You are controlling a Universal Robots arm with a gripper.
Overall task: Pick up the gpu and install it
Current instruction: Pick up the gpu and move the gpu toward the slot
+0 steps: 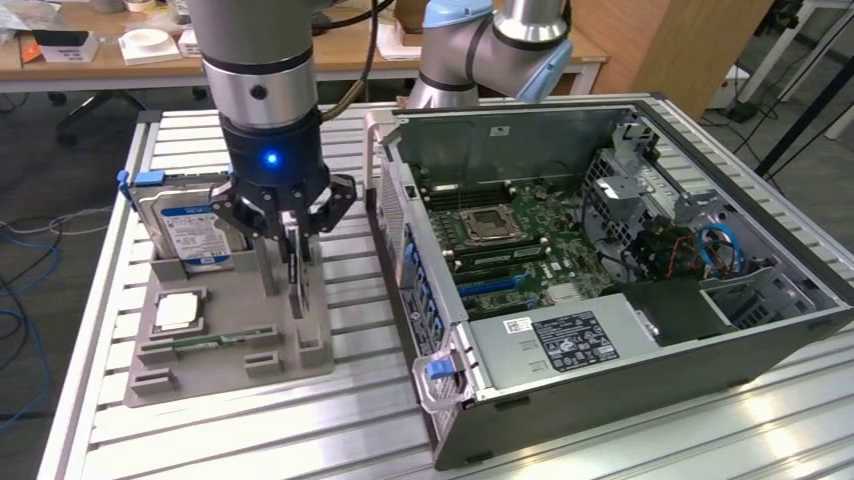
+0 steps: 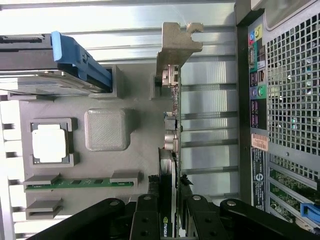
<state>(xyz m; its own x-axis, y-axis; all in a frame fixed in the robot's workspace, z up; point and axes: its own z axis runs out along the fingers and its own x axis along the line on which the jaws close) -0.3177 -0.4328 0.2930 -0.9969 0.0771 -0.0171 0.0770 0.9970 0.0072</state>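
Claw (image 1: 294, 250) hangs straight down over the gray holder (image 1: 227, 365) and pinches the graphics card (image 1: 298, 295) from both sides, its jaws mostly closed, one finger pressed against each flat face of the card. The card hangs above a slot on the holder's side nearest the computer, its lower edge clear of the slot. In the wrist view the fingers (image 2: 147, 215) grip the card near one end, and the silver bracket (image 2: 177, 45) sticks out at the far end.

Going from the exterior view's left: a hard drive (image 1: 194, 225) with a blue label stands upright at the back of the holder. In front of it a square processor chip (image 1: 178, 312) lies flat in its pocket, and nearer still a thin green memory stick (image 1: 200, 343) sits in a groove. Just beside these comes the gripped card. To the right, close by on the slatted metal table (image 1: 267, 430), lies the open computer case (image 1: 534, 420), its green motherboard (image 1: 521, 240) facing up.
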